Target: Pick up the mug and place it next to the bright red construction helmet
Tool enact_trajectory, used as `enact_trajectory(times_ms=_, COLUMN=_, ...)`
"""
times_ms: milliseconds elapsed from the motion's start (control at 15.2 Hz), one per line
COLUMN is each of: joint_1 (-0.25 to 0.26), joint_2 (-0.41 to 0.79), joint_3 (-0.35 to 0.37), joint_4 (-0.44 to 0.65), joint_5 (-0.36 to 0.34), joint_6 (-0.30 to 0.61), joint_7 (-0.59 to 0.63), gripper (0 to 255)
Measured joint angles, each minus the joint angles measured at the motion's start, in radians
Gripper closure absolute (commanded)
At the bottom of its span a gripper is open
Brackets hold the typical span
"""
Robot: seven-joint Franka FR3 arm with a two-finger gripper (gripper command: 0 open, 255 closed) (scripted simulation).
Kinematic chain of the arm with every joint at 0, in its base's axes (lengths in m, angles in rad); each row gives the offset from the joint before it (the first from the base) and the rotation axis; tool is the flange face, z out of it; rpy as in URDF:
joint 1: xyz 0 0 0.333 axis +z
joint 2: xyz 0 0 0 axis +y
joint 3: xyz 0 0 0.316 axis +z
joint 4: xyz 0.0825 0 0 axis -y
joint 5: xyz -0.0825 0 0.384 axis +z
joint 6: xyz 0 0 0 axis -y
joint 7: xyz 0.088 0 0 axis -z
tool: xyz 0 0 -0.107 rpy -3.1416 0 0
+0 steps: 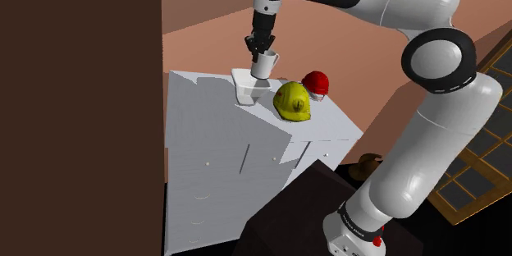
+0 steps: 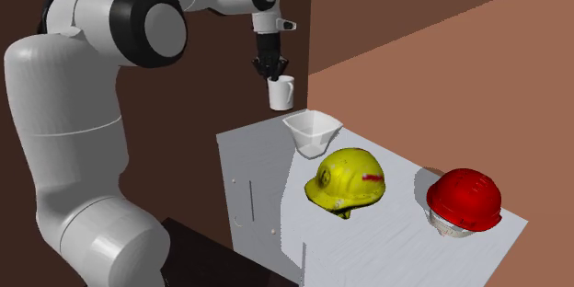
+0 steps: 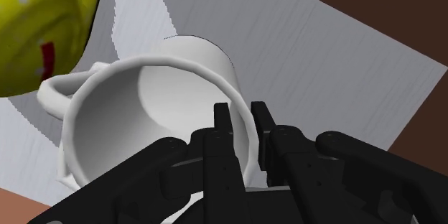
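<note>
holding mug (image 2: 281, 93) aloft, gripper (image 3: 241, 116) pinching its rim

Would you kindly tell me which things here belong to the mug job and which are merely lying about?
Job in hand: white mug, clasped at its rim by the claw; red helmet.
Lying about: yellow helmet; white square bowl.
</note>
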Motion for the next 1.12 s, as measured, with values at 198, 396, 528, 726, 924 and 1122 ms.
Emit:
enact_trajectory(times_ms=198, joint_1=-0.035, joint_2=-0.073, joint_3=-0.028, joint_4=-0.09, joint_5=0.006, joint_6=0.021, joint_7=-0.061, gripper=255)
enact_trajectory(times_ms=396, joint_1=-0.073, joint_2=-0.128, joint_3=-0.063, joint_4=-0.159, joint_5=0.006, joint_6=0.041, joint_7=-0.132, gripper=255)
enact_trajectory(times_ms=528, joint_1=-0.094, joint_2=-0.164, joint_3=-0.085, joint_4=-0.209, joint_5=0.005, joint_6=0.059, joint_7=-0.175, gripper=255)
enact_trajectory(times_ms=726, joint_1=-0.127, joint_2=-0.193, joint_3=-0.121, joint_4=-0.246, joint_5=0.001, joint_6=0.072, joint_7=-0.241, gripper=255)
enact_trajectory(times_ms=924, joint_1=-0.157, joint_2=-0.235, joint_3=-0.156, joint_4=-0.292, joint_5=-0.006, joint_6=0.081, joint_7=-0.305, gripper=255)
enact_trajectory(times_ms=1122, joint_1=-0.19, joint_2=-0.251, joint_3=-0.197, joint_4=-0.311, joint_5=-0.014, joint_6=0.091, joint_7=-0.377, gripper=255)
